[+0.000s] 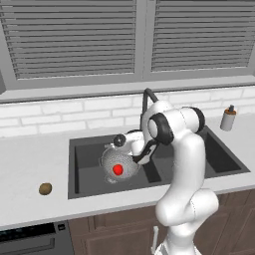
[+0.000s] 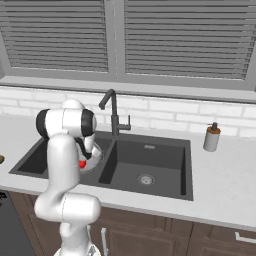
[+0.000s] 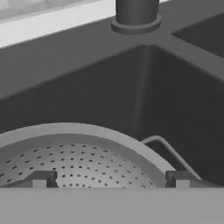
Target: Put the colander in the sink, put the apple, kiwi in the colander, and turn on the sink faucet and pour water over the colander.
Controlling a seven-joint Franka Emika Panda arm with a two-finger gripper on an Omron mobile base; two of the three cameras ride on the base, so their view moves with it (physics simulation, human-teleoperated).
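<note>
The colander [image 1: 119,167] sits in the left basin of the sink [image 1: 89,144] with the apple [image 1: 118,170] inside; the gripper [image 3: 109,178] hovers above, spread wide and empty. Next, I judge, it must fetch the kiwi [image 1: 45,189] from the left counter

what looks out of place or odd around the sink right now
Nothing is spilled, tipped or damaged. The colander sits upright in the left basin of the sink with the apple inside. The one stray is the kiwi, alone on the counter left of the sink.
</note>
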